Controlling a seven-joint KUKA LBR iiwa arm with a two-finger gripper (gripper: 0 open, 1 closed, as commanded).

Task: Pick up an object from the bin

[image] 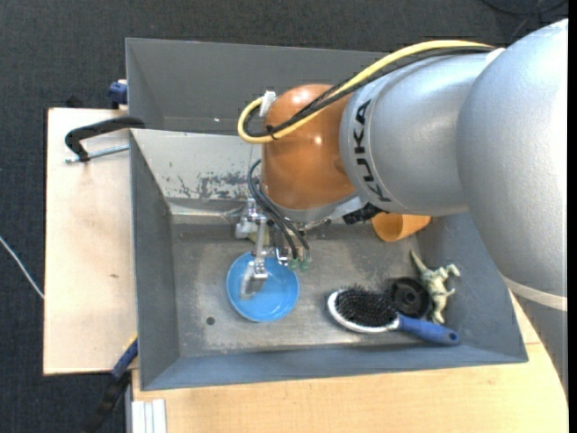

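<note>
Grey metal bin (180, 269), with sloping walls and a scuffed floor, holds a few loose things spread over its floor. From the right the silver arm reaches in, its orange wrist cover over the middle of the bin and a yellow cable looped along it. Below the cover the gripper (275, 264) hangs over a blue round dish (266, 300), its metal tip overlapping the upper part of the dish. Whether the pincer is apart or closed cannot be told, as the parts crowd together there, nor whether it touches the dish.

That dish lies flat on the floor left of centre, towards the near wall, with its hollow facing up. Being round, it has no long axis and points no particular way.

Right of it, apart from it, lies a hairbrush (365, 312) with a white rim and black bristles. Its long axis runs left to right, and its blue handle points to the lower right. Just beside the brush's head sits a small black round thing (410, 294), and next to that a pale green toy figure (437, 285). An orange cup-like thing (401, 227) shows partly from under the arm.
</note>
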